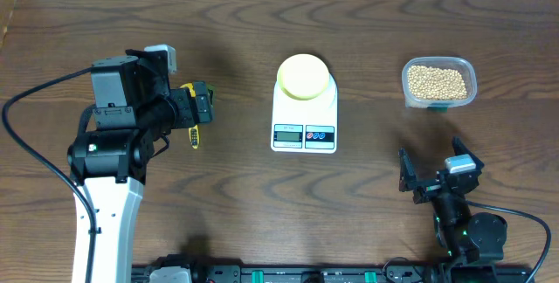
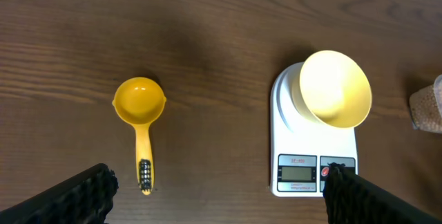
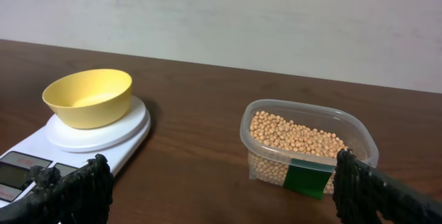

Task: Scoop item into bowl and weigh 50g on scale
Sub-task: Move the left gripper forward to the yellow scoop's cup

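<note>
A pale yellow bowl, with nothing in it, stands on the white scale at the table's middle. Tan beans fill a clear plastic tub at the right. A yellow scoop lies flat on the table, left of the scale. My left gripper hovers open above the scoop, holding nothing. Near the front right, my right gripper is open, low over the table and facing the tub.
Bare dark wood lies between the scale and the tub. A black cable loops from the left arm at the table's left side. The table's back edge meets a light wall.
</note>
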`<state>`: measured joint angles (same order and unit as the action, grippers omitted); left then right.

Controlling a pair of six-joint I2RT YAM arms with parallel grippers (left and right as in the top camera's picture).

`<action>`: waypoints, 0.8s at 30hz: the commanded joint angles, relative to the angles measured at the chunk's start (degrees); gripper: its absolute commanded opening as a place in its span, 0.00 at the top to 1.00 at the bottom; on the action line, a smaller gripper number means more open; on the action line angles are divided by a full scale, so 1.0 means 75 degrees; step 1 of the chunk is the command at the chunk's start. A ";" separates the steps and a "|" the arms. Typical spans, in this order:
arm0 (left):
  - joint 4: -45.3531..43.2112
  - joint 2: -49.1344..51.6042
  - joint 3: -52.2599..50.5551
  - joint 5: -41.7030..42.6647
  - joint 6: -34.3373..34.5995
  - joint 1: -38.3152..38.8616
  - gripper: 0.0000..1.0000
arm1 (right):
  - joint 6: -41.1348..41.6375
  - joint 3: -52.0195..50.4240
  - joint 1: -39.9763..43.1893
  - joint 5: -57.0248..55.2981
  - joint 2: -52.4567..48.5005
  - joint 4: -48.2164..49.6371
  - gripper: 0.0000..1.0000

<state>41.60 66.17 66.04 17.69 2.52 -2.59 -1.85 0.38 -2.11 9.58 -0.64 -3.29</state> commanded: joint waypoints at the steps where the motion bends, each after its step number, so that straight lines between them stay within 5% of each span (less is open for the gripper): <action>1: -0.0044 0.0006 0.0134 -0.0166 -0.0128 -0.0047 0.02 | 0.0128 -0.0009 0.0041 0.0050 0.0029 -0.0032 0.01; 15: -0.1390 0.0254 0.0134 -0.1891 0.0437 -0.0580 0.02 | 0.0131 -0.0009 0.0041 0.0050 0.0029 -0.0032 0.01; 24: -0.1454 0.0691 0.0134 -0.1886 0.0507 -0.1355 0.02 | 0.0128 -0.0009 0.0041 0.0052 0.0029 -0.0032 0.01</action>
<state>31.00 71.26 66.04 4.51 5.63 -11.70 -1.85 0.38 -2.11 9.58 -0.64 -3.29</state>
